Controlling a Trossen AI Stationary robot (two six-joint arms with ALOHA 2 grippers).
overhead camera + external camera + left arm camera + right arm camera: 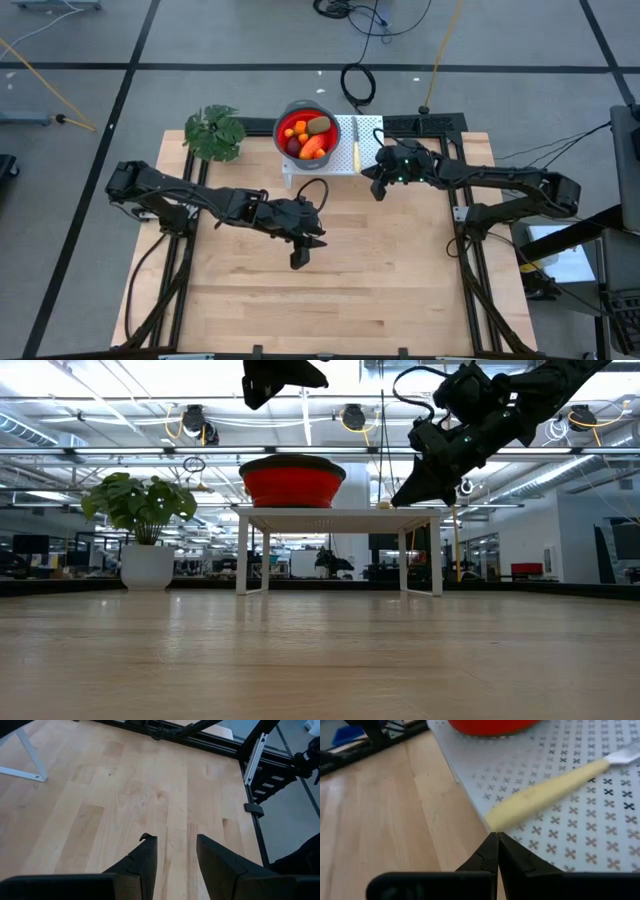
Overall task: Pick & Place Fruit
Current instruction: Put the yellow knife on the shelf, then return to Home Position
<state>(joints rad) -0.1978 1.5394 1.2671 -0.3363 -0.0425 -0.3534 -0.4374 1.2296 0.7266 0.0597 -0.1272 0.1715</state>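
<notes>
The fruit (306, 137) lies in a red bowl (283, 128) on a small white stand (340, 160) at the table's far middle: orange, olive-brown, red-orange and dark red pieces. A pale-yellow knife (547, 787) lies on the stand beside the bowl. My right gripper (496, 836) is shut, just off the stand's near right corner, with its tips at the end of the knife's handle. My left gripper (175, 842) hangs open over bare wood near the table's middle (300, 258), with nothing between its fingers. My right gripper's shut fingertips (490, 842) stand at the free end of the knife's handle (495, 820), coming slanting down from the table's near right side. I cannot tell whether they touch it. The knife lies flat on the stand.
A green potted plant (213, 132) stands at the far left of the table. The stand rests on thin white legs (243, 550). Black frame rails (252, 780) run along the table's sides. Bare wood lies across the near half.
</notes>
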